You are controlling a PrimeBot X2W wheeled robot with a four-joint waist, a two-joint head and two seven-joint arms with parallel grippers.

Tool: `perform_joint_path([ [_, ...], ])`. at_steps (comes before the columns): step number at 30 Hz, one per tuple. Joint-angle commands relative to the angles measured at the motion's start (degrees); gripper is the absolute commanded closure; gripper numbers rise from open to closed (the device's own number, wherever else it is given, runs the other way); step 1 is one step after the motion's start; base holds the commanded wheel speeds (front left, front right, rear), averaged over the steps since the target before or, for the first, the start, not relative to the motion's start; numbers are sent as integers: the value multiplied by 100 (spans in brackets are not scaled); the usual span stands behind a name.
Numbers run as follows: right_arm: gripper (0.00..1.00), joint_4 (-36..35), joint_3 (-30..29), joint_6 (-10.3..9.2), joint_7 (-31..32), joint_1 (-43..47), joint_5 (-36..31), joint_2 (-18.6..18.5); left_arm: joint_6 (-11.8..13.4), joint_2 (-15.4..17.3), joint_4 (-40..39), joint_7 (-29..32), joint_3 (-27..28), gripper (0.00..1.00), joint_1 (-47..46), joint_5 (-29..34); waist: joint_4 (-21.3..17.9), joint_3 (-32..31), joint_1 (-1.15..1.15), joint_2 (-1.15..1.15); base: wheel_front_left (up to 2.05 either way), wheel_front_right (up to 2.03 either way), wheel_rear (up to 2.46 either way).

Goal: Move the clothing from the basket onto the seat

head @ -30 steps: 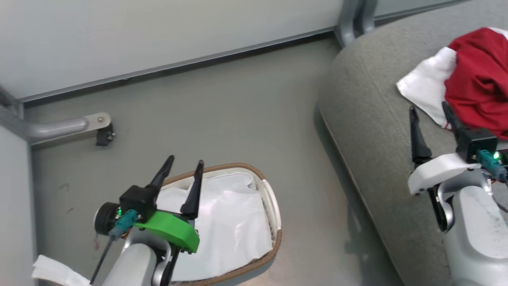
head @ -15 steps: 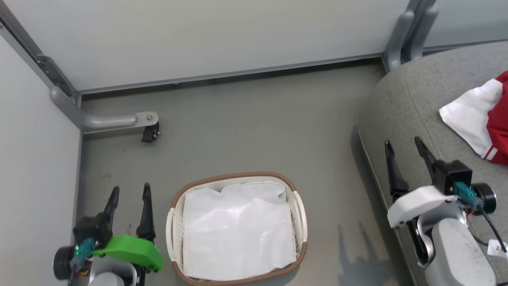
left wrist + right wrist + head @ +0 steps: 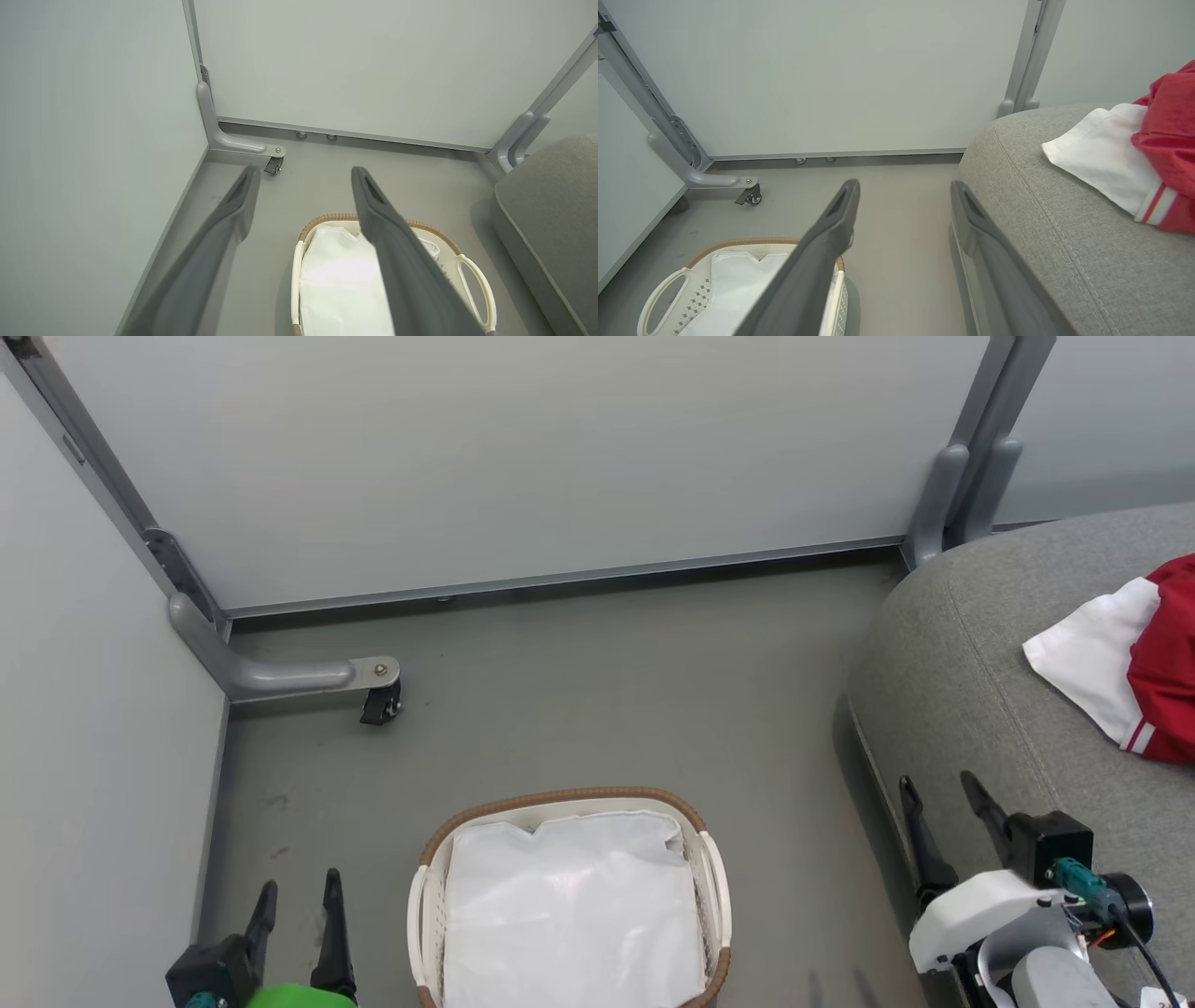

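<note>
Clothing [image 3: 1162,658] is found lying on the seat [image 3: 980,709], the red bulk at the right edge of the head view, with 1 white panel spread flat toward the cushion's rounded corner; nothing grips it. The basket [image 3: 565,797] stands on the floor [image 3: 607,691], well apart from the seat, and in it only the plain white liner [image 3: 569,915] is seen (whether anything lies beneath the liner cannot be told). The right gripper [image 3: 935,781] is held beside the seat's edge, near the clothing but not touching it, its 2 fingers spread wide and empty. The left gripper [image 3: 301,882] is held just beside the basket's left handle, likewise spread wide and empty. The transfer is judged complete, so the step in hand is taken to be settling both arms clear. This would be done well if the right fingers were drawn away from the white panel, so that no hem is snagged off the cushion, and the left fingers were kept outside the brown rim, so that the liner is not lifted.
</note>
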Motion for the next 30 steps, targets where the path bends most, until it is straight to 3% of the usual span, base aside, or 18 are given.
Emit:
perform_joint_path([
  [1, 100, 40, 0, 0, 1, 26, -1, 13, 0, -10, 47, 1, -7, 100, 18, 0, 0, 0, 1, 0, 0, 0, 0],
  [4, 100, 165, -19, 0, 33, 81, 49, 48, 0, -32, 155, 19, -12, 100, 34, -52, 1, -5, 1, 0, 0, 0, 0],
  [30, 100, -291, -131, -2, 717, 166, 2834, 24, -4, -18, -217, 713, 185, 100, -208, -2543, 6, -59, 1, 0, 0, 0, 0],
])
